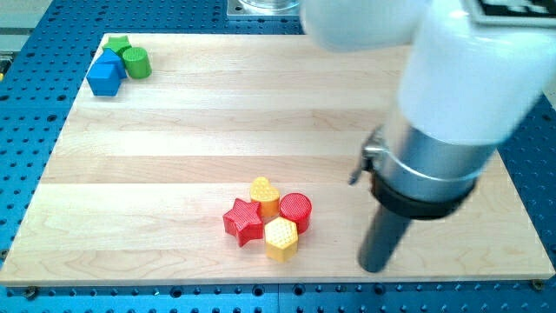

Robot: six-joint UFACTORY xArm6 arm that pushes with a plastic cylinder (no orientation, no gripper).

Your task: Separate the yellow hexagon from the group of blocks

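The yellow hexagon (281, 238) lies near the view's bottom centre, at the lower right of a tight group. It touches a red star (242, 221) on its left, a yellow heart (264, 196) above it and a red cylinder (295, 209) at its upper right. My tip (373, 267) is the lower end of the dark rod, resting on the board to the right of the group, about a hundred pixels from the hexagon and touching no block.
A second cluster sits at the view's top left: a blue block (105, 76), a green cylinder (136, 62) and a green block (117, 43). The wooden board (217, 130) lies on a blue perforated table. The white arm body covers the view's upper right.
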